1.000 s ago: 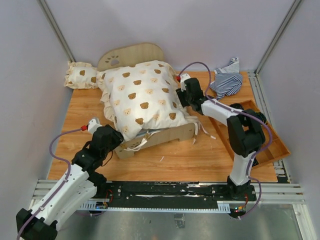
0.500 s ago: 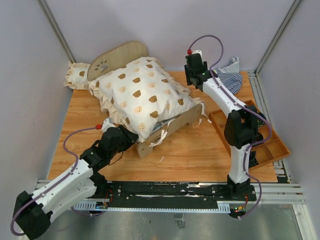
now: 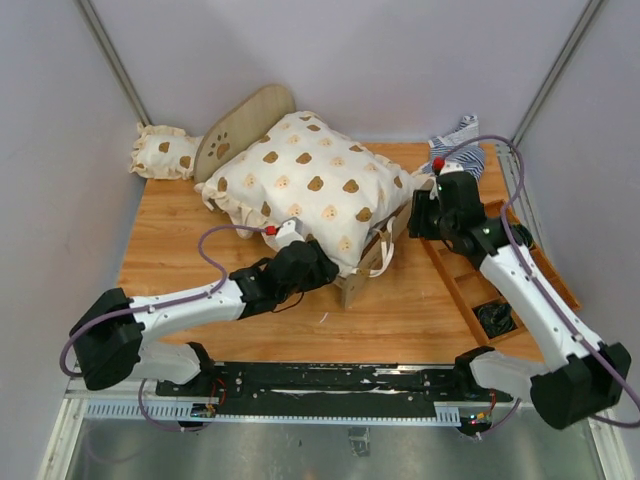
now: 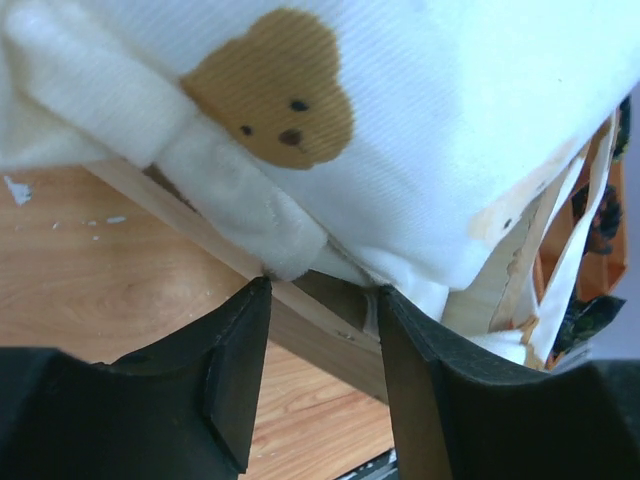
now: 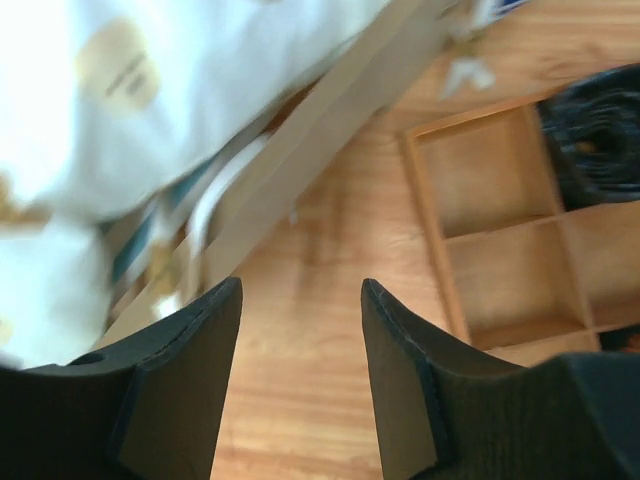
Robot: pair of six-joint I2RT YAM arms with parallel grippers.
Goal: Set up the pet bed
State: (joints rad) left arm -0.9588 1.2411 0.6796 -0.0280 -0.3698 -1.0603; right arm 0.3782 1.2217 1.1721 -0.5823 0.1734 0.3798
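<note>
We find the bed (image 3: 352, 290) lying askew in the middle of the tabletop (image 3: 160, 250). Its headboard (image 3: 245, 122) points to about 11 o'clock and its foot end to about 4. A fat bear-print cushion (image 3: 310, 185) is heaped over it and hides most of the frame.

The left gripper (image 4: 322, 295) is at the bed's 7 o'clock side. Its jaws are open around the side rail (image 4: 335, 340), one finger on each side, just under the cushion's frill. The right gripper (image 5: 300, 290) hangs at the bed's 3 o'clock, above bare wood between the foot board and the tray (image 5: 480, 190). Its jaws are spread and hold nothing.

We judge the frame stiff and fairly light. It should slide and pivot on the smooth tabletop rather than flex, so one grip on a rail will tend to swing it (a second hold at the far end would steady it). The rail and the end boards are the places to take hold, since both are thin, hard and easy to clamp. The cushion is soft and loose, so gripping it would only drag it off. The white ties dangling at the foot end could snag a finger.
</note>
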